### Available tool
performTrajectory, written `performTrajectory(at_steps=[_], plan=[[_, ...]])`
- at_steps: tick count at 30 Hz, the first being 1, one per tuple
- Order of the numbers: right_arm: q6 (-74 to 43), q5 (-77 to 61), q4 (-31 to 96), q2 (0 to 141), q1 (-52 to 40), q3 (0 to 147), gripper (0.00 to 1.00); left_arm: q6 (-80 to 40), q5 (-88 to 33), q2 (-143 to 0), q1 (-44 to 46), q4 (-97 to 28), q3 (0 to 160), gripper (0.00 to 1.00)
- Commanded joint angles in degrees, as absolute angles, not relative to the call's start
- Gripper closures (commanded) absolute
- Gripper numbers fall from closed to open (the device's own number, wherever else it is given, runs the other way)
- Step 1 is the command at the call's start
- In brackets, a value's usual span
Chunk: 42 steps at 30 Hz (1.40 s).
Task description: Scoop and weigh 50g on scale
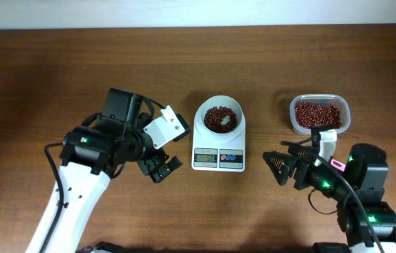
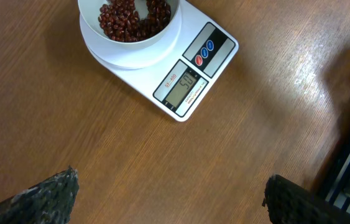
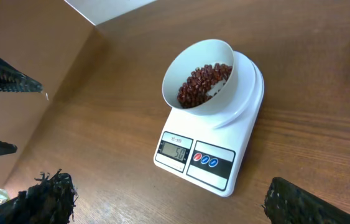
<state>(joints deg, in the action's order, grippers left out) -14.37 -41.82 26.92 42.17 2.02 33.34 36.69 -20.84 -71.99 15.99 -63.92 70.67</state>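
- Hidden: each wrist view shows its own fingers (image 2: 47,198) only at the tips, dark and rough-surfaced, at the bottom corners
- Cut off: the left wrist view crops the far side of the bowl (image 1: 230,105) at its top edge
- Hard to make out: the display (image 1: 205,159) cannot be read from overhead; in both wrist views its digits look like 50
- Count: one scale (image 1: 219,143), one bowl, one tub, three round buttons (image 1: 230,159) (one red, two blue), two lots of beans (image 1: 220,118)
- Materials: brown wood-grain table (image 1: 57,70); scale of smooth white plastic with rounded corners; bowl round and white; tub clear, rectangular with rounded corners; beans small, oval, dark red-brown
- Left end effector (image 1: 164,170): fingers spread wide, nothing between them; the scale stands on the table just ahead of it
- Right end effector (image 1: 272,167): fingers spread wide, nothing between them; the scale is just ahead of it, the tub behind it beside the arm
- Beans: one lot lies in the bowl on the scale, between the two end effectors; the other fills the tub
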Motion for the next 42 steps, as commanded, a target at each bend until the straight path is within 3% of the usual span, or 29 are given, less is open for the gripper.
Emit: performTrajectory(at_steps=[1,8,28,42], plan=[[-13.8,-40.6,27.3,43.9,1.5,33.7,0.01,37.8,-21.6,-71.3,15.7,-64.0,71.4,0.01],[-13.9,-36.8,24.3,47.1,1.5,33.7,0.01,37.8,-21.6,-71.3,15.7,-64.0,71.4,0.01],[-13.8,-30.1,27.6,34.9,1.5,33.4,0.01,37.8,-21.6,-71.3,15.7,-64.0,71.4,0.01],[-13.8,-29.2,21.1,11.3,1.5,17.9,0.01,37.8,-21.6,-71.3,15.7,-64.0,71.4,0.01]])
